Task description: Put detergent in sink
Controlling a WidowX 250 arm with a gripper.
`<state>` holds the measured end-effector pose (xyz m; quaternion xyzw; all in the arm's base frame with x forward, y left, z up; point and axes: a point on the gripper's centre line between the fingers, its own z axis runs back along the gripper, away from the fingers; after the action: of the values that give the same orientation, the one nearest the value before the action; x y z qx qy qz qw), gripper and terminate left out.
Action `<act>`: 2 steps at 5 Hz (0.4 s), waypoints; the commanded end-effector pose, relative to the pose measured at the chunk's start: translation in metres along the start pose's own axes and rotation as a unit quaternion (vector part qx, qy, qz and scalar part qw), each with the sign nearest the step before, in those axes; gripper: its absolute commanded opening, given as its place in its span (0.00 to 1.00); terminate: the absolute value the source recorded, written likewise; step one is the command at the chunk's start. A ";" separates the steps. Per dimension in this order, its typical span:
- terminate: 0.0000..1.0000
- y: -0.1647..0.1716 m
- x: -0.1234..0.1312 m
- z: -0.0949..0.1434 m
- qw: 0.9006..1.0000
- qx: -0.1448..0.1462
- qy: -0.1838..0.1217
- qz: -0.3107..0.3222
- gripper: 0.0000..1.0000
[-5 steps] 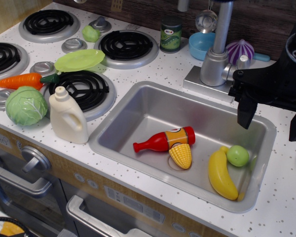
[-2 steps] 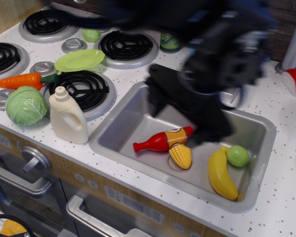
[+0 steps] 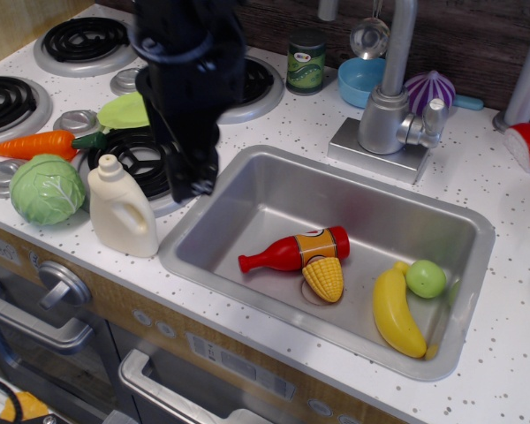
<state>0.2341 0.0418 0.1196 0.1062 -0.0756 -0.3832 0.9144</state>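
Observation:
The cream-white detergent [image 3: 122, 216] jug stands upright on the speckled counter, just left of the sink's left rim. The steel sink [image 3: 267, 194] holds a red ketchup bottle [image 3: 291, 250], a corn cob [image 3: 324, 278], a banana [image 3: 396, 314] and a green fruit [image 3: 425, 278]. My black gripper [image 3: 184, 177] hangs over the stove burner at the sink's left edge, just right of and slightly behind the detergent's cap, apart from it. Its fingers look apart and hold nothing.
A cabbage [image 3: 46, 188] and a carrot [image 3: 35, 144] lie left of the detergent. A green plate [image 3: 124, 110] sits partly behind my arm. The faucet [image 3: 389, 97], a green can [image 3: 306, 60], a blue bowl [image 3: 360, 79] and a purple onion [image 3: 431, 87] stand behind the sink.
My arm has swept from the sink's far right, across the basin, to its left edge beside the detergent. The detergent and the items in the sink have not moved.

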 end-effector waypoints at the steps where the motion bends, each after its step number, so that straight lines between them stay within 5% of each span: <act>1: 0.00 0.039 -0.033 -0.002 0.996 0.009 -0.010 -0.092 1.00; 2: 0.00 0.044 -0.045 -0.008 0.996 0.005 -0.014 -0.087 1.00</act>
<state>0.2371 0.1039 0.1120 0.0968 -0.0835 -0.4567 0.8804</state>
